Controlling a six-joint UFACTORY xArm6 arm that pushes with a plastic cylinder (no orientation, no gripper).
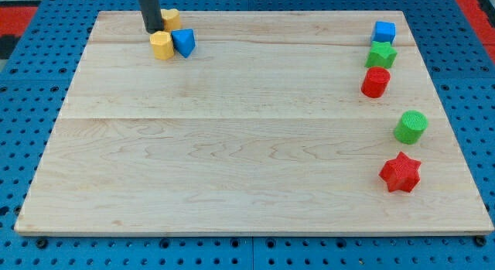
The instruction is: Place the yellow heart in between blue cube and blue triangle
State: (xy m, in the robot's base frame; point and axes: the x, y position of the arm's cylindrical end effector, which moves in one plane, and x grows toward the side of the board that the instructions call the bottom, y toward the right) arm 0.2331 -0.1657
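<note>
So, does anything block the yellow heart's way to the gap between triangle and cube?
Unsure which yellow is the heart. The blue triangle blocks the lower yellow; the upper yellow, beside my tip, has an open path.

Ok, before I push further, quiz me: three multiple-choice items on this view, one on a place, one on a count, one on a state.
1. Where is the blue cube?
A. the view's top right
B. the view's bottom left
C. board centre

2. How many red blocks show?
A. one
B. two
C. four

3. What is my tip doing?
A. sitting among the right-hand blocks
C. sitting at the top-left cluster
B. out of view

Answers: 1 A, it heads the right-hand column above the green star. 2 B, a red cylinder and a red star. 3 C, it stands by two yellow blocks and the blue triangle.
</note>
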